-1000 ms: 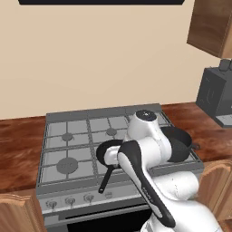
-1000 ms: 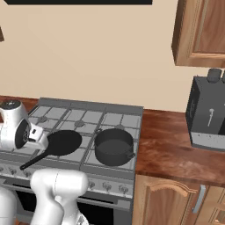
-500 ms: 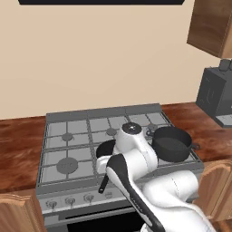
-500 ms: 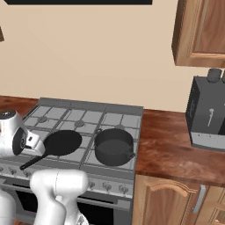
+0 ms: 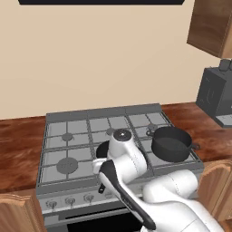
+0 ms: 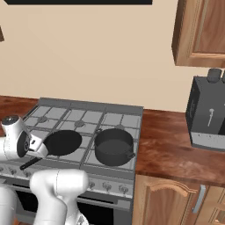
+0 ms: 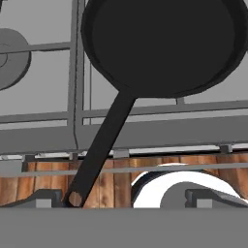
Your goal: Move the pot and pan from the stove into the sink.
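Observation:
The pan [image 7: 164,43] is flat and black and lies on the stove's [image 7: 43,97] front grate, its long handle [image 7: 104,145] reaching out past the front edge. My gripper [image 7: 124,198] hangs open above the handle's free end, which lies close to the left fingertip [image 7: 46,198]; nothing is gripped. From the right base view, the pan [image 6: 63,143] sits left of the dark grey pot [image 6: 114,146], and my arm [image 6: 15,140] leans in at the pan's left. The pot [image 5: 171,144] stands on the stove [image 5: 68,136] at front right. The sink is out of view.
A dark coffee machine [image 6: 206,114] stands on the wooden counter [image 6: 171,145] right of the stove. Wall cabinets [image 6: 202,30] hang above it. Knobs [image 6: 105,186] line the stove front. Wooden counter [image 5: 20,140] also runs left of the stove.
My arm has swung left and down toward the pan's handle, uncovering the pot in the left base view. Pot and pan have stayed put, and the gripper stays open.

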